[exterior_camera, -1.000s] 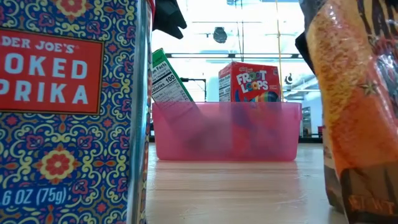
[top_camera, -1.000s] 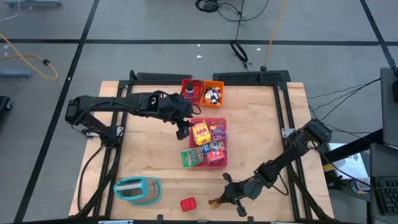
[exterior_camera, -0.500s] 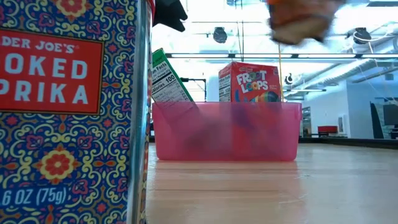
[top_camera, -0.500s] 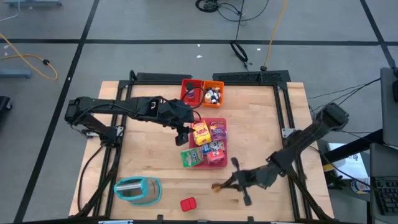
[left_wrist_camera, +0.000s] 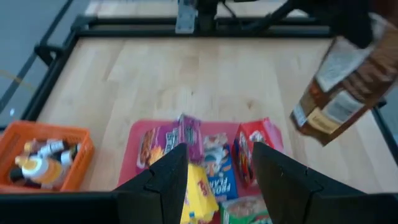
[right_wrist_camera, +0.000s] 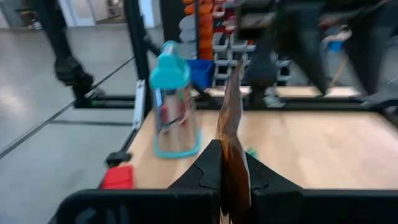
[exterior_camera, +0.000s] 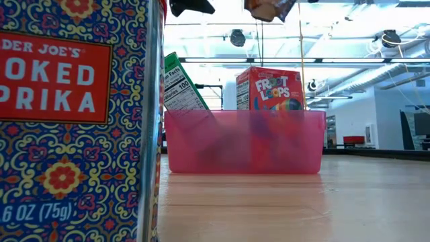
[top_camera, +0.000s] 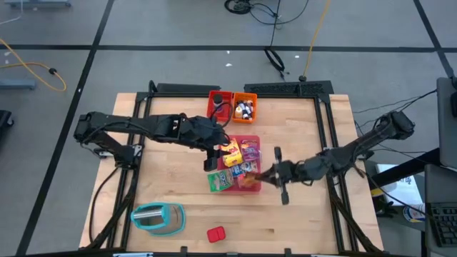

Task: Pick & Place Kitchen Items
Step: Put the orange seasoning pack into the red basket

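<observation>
Carrying a brown packet point(left_wrist_camera: 341, 81) up off the counter, the right claw point(top_camera: 269, 173) (clenched on it) now hangs beside the pink tray point(top_camera: 255, 140); left claw point(top_camera: 217, 157) hovers half-open, empty, over it.

The right gripper point(top_camera: 265, 175) now hangs at the pink tray's point(top_camera: 255, 140) right edge, up from the table's front, the brown packet point(left_wrist_camera: 339, 84) pinched between its jaws.

Lying flat on the light wooden table point(top_camera: 164, 178): a pink-red rectangular plastic tray point(top_camera: 254, 140). Sitting side by side at the far edge: a red square bin point(top_camera: 215, 97) and an orange square bin point(top_camera: 250, 98).
</observation>
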`<action>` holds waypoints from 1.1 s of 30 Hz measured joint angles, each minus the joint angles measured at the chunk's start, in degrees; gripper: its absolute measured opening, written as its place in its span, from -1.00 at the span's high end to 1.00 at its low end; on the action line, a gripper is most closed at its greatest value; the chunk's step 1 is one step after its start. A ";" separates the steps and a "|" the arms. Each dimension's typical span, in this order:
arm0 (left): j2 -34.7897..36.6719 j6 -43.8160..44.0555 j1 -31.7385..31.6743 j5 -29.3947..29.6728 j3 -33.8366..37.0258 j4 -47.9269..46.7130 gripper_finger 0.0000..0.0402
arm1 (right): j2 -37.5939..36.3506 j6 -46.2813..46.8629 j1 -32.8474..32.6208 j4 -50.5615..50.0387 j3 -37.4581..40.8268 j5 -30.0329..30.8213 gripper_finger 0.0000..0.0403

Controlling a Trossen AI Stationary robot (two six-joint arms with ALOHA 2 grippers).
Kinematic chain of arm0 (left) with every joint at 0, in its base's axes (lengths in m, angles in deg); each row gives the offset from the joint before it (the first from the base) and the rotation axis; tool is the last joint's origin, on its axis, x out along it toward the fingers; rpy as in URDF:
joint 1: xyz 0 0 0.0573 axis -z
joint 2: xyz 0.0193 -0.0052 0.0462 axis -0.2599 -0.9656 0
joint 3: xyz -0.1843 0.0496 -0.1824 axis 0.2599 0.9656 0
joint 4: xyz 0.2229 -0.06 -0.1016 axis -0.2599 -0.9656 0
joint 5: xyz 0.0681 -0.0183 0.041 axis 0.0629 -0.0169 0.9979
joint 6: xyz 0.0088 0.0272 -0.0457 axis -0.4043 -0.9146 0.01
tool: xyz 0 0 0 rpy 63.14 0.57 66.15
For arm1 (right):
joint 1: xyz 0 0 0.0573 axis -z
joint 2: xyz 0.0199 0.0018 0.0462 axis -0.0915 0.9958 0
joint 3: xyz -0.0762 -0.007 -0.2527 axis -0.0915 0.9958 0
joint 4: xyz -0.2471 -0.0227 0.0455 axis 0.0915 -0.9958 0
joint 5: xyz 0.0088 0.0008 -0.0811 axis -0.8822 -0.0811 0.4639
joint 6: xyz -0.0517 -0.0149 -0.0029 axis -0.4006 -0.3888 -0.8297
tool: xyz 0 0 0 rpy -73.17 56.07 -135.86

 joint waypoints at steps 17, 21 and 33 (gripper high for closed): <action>0.00 -3.26 -0.04 -1.46 0.00 11.14 0.09 | -3.36 -5.54 13.43 1.43 0.00 -5.04 1.00; 0.00 -3.31 -0.04 -1.48 0.00 12.21 0.09 | -3.36 -6.06 15.47 1.50 0.00 -6.18 1.00; 0.00 -3.24 -0.77 -1.52 0.00 16.92 0.10 | -1.03 -6.75 19.33 5.19 0.00 -10.67 1.00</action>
